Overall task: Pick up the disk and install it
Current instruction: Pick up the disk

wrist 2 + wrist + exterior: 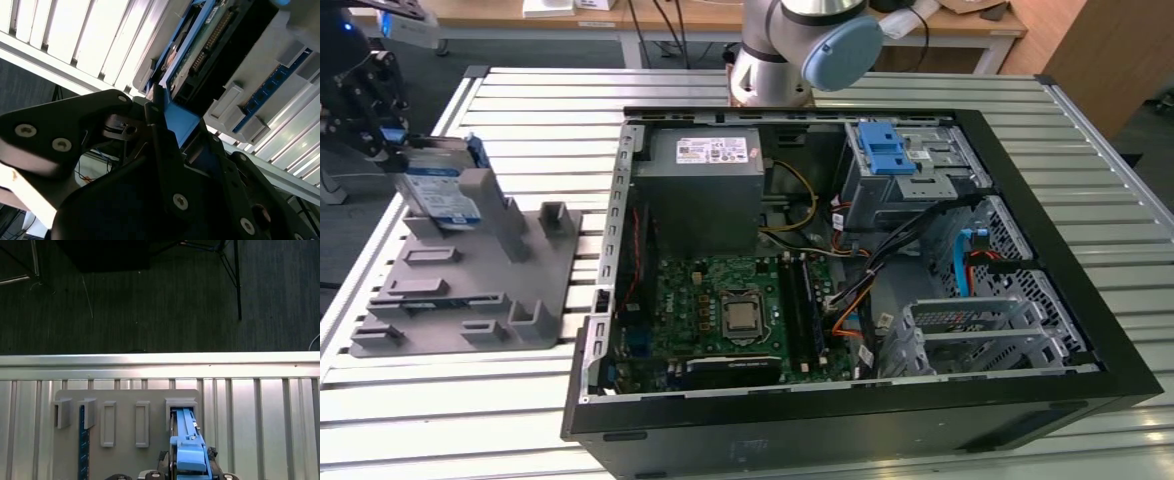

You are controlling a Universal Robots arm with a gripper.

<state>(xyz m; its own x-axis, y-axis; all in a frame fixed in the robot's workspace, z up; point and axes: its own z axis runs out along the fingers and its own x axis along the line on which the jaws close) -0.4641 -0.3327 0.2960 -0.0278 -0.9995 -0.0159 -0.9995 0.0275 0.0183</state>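
Blue-framed, stiff and probably weighty, the disk [440, 195] looks shock-sensitive; the tool [177, 120] pinches its plastic frame edge, a sensible hold.

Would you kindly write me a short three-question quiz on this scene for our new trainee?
1. True or false: the disk already sits inside the computer case.
2. What is the tool closed on? A the disk's blue frame; B the motherboard; C a loose cable.
3. In the exterior view, on which side of the computer case does the grey holder lie?
Key: 1 false; 2 A; 3 the exterior view's left.
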